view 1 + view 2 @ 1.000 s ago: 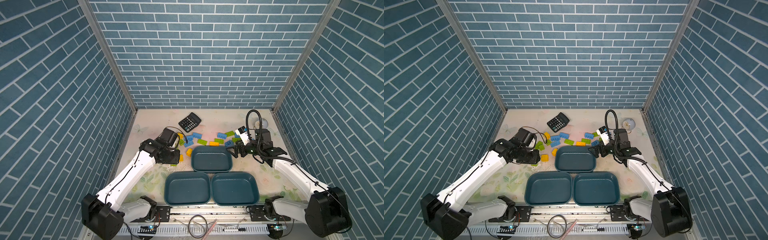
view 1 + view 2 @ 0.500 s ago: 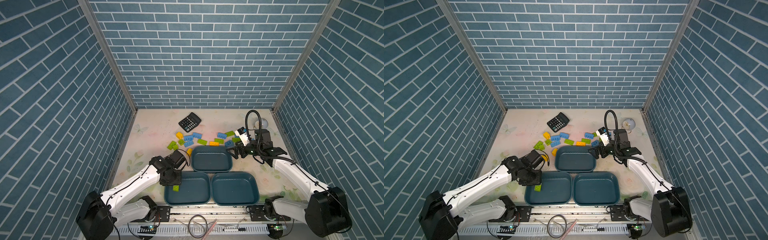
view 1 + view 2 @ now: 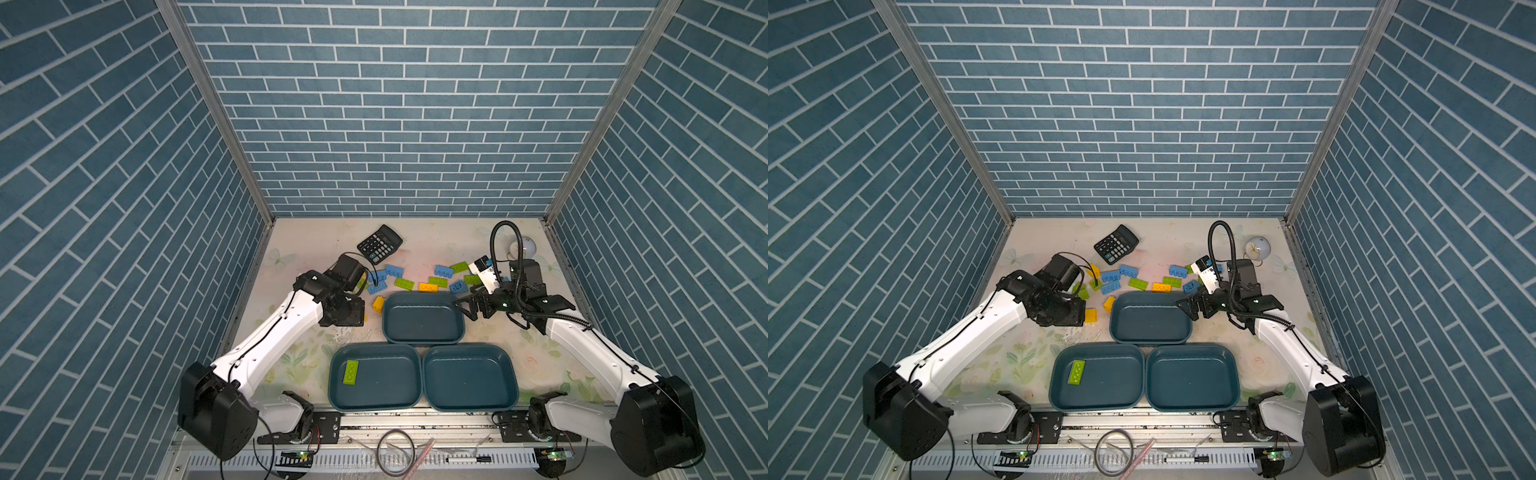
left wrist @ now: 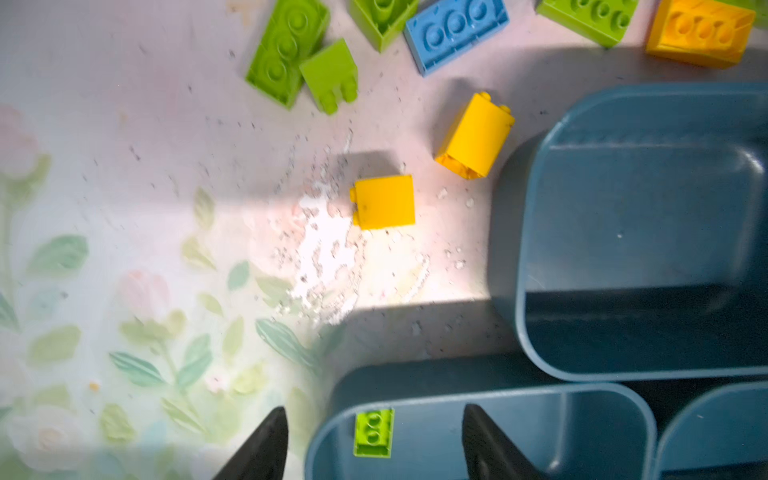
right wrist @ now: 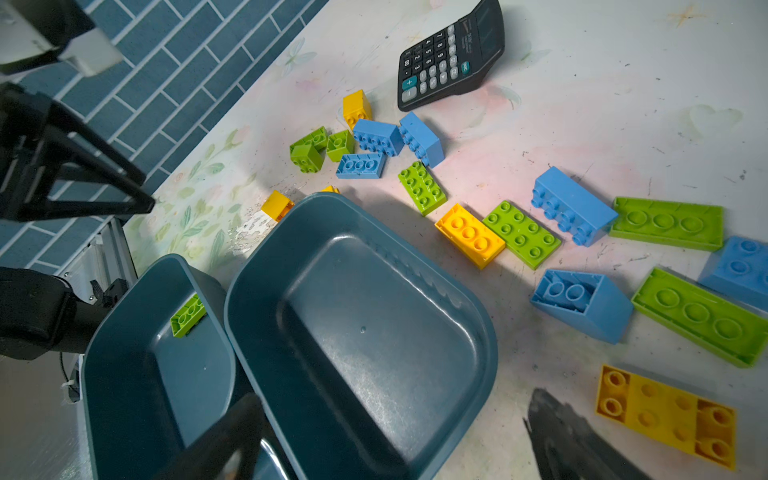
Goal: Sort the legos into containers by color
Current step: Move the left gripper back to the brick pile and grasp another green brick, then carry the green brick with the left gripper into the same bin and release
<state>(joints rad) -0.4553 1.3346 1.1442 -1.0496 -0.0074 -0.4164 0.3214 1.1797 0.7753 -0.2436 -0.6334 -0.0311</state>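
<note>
Lime, blue and yellow legos [image 3: 404,284] lie scattered behind three teal containers. One lime brick [image 3: 350,371] lies flat in the front left container [image 3: 386,386]; the back container [image 3: 424,328] and the front right container [image 3: 469,378] hold nothing. My left gripper [image 3: 351,313] hangs open and empty left of the back container, beside two yellow bricks [image 4: 384,201]. In the left wrist view the lime brick [image 4: 373,432] shows between the fingertips, far below them. My right gripper [image 3: 463,307] stands wide open and empty over the back container's right rim [image 5: 478,316].
A black calculator [image 3: 380,244] lies behind the bricks. A white ball [image 3: 523,247] sits at the back right. Brick-patterned walls close in three sides. White crumbs [image 4: 324,249] are strewn on the flowered mat left of the back container.
My left arm carried a lime brick from the pile to the front left container, opened and left it there, then swung back beside the pile. The right arm has not moved.
</note>
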